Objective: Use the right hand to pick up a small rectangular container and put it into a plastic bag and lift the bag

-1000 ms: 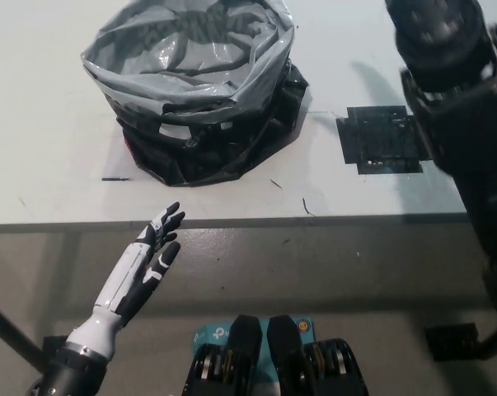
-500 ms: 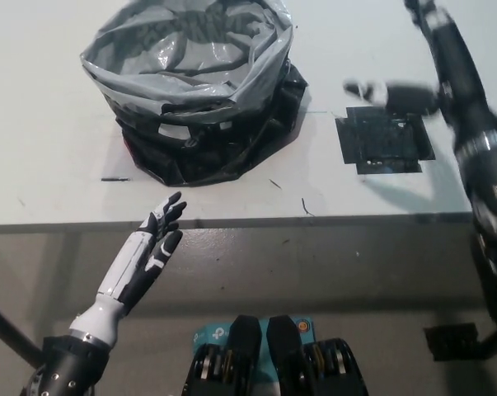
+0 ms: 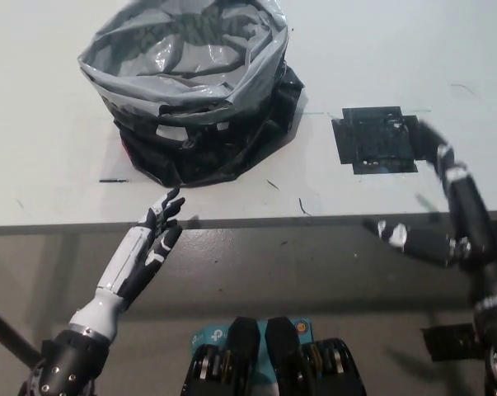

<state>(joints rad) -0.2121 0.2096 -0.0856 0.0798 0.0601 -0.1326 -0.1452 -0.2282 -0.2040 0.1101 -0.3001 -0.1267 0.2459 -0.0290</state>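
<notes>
A plastic bag [image 3: 200, 144], grey at its rolled rim and black below, stands open-mouthed at the table's back left. Only crumpled grey plastic shows inside it. I see no small rectangular container in this view. My black right hand [image 3: 446, 216] is blurred at the right, over the table's front edge, fingers spread and holding nothing. It is well to the right of the bag. My white left hand [image 3: 153, 241] rests open at the lower left, its fingertips at the table's front edge, just below the bag.
A flat black square patch [image 3: 374, 140] lies on the white table [image 3: 50, 165], right of the bag and just behind my right hand. The table's front edge runs across the middle; grey floor lies below it.
My right arm has swung down from high at the upper right to the table's front edge at the right. The left hand has barely shifted. The bag has not moved.
</notes>
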